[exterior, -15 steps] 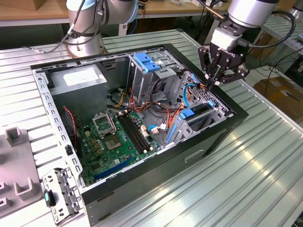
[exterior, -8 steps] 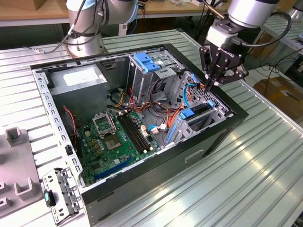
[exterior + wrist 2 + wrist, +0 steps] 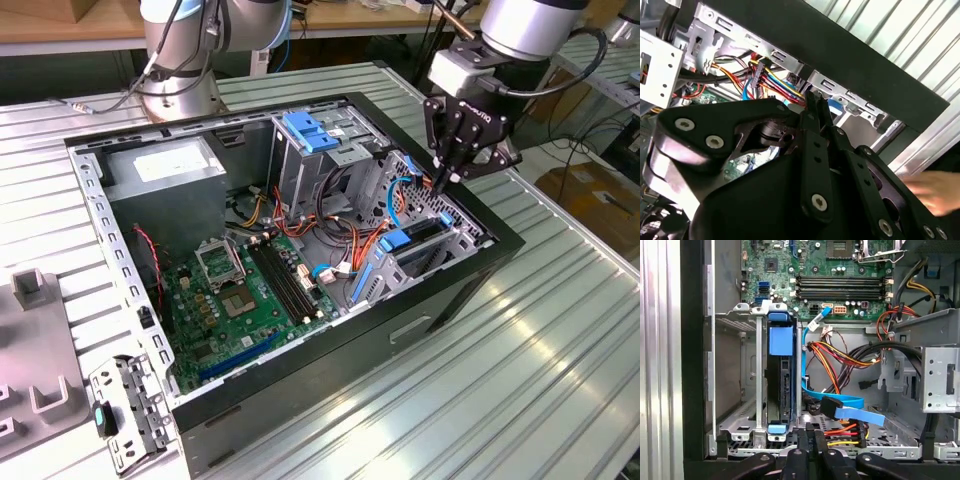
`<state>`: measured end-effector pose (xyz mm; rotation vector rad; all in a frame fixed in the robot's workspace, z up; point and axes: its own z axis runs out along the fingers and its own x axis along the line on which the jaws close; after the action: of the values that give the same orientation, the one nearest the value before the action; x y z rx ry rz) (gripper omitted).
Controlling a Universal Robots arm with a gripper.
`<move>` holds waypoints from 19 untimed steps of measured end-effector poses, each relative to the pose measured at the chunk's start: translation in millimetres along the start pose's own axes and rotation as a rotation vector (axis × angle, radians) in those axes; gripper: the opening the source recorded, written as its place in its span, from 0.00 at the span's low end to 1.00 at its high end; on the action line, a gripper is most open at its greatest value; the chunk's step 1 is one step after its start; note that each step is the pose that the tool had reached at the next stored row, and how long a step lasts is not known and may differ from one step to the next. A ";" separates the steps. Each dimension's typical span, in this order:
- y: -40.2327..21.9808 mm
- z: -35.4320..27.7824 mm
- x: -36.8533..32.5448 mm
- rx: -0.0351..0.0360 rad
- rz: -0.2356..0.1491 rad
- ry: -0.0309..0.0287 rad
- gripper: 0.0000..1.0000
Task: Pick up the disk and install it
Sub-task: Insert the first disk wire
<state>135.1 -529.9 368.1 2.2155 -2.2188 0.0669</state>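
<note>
One disk [image 3: 779, 385] is in question, and it stands on edge in a slot of the lower drive cage [image 3: 735, 390] at the case's corner, with its blue rail end [image 3: 778, 337] uppermost in the first wrist view. In the exterior view it sits in the cage on the right side of the case [image 3: 300, 400], dark body between blue rails [image 3: 408, 240].

Handling, by judgement: a metal-cased drive of this kind is dense for its bulk, wholly rigid, and smooth on its broad faces. It will not tolerate knocks or a skewed entry. The narrow edges or the plastic rails offer the safest purchase; the labelled face and the connector end should be left alone.

The gripper [image 3: 440, 180] hangs over the case's far right edge, above the cables [image 3: 840, 365] beside the cage. Its fingers [image 3: 810, 437] appear closed on something thin, likely a cable, though the second wrist view is crowded by the gripper's own linkage. It touches no part of the disk. The disk looks seated in its slot, apart from the fingertips.
</note>
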 end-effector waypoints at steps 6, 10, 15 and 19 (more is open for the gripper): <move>13.2 2.2 0.3 0.0121 0.003 0.0003 0.17; 14.1 4.4 6.6 0.0121 0.001 0.0000 0.17; 15.1 4.8 8.0 0.0129 -0.020 -0.0010 0.17; 15.1 4.7 8.0 0.0129 -0.020 -0.0009 0.17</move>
<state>120.1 -538.1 363.3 2.2445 -2.2024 0.0804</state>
